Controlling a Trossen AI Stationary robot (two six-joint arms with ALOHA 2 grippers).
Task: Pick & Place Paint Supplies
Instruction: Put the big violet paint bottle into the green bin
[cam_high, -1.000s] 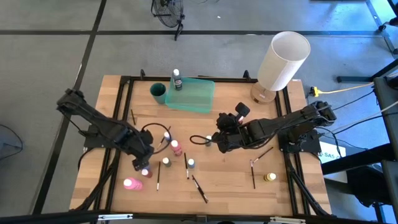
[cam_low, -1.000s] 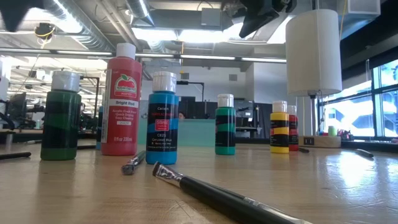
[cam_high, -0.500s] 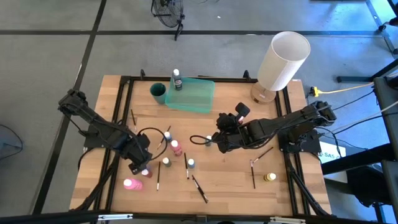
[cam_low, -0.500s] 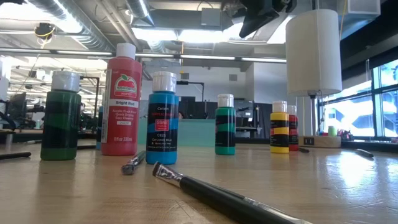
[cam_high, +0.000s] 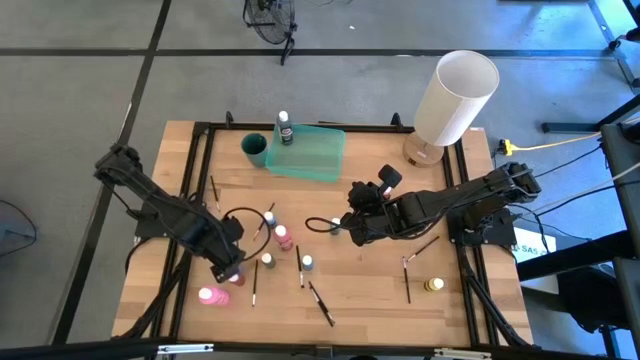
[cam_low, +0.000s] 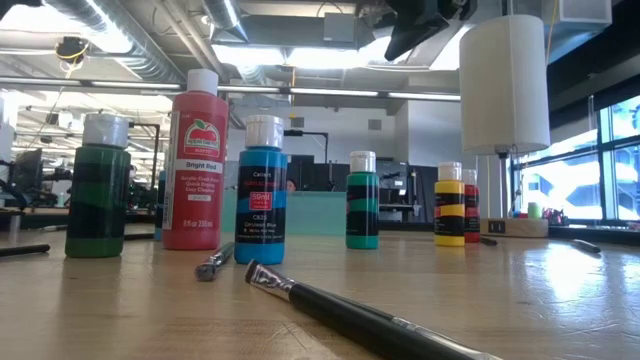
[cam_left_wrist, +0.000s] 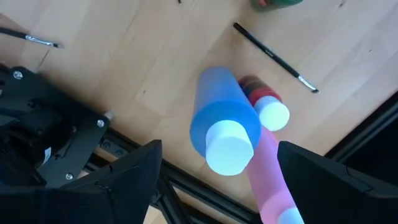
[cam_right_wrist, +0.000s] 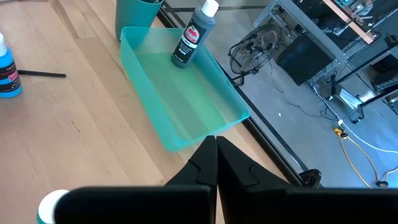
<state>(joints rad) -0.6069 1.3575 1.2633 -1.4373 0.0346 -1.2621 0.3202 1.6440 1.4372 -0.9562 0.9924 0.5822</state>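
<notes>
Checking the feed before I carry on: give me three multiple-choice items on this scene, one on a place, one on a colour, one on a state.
1. Where does the dark bottle stand?
A. in the cup
B. in the tray
C. beside the lamp

2. What colour is the bottle between the left tool's fingers?
A. yellow
B. green
C. blue

3. How is the right tool?
A. shut, empty
B. open wide
C. shut on a bottle

Key:
1 B: the right wrist view shows it upright inside the tray, at a corner.
2 C: the left wrist view shows a blue body with a white cap between the spread fingers.
3 A: in the right wrist view its fingers meet with nothing between them.
</notes>
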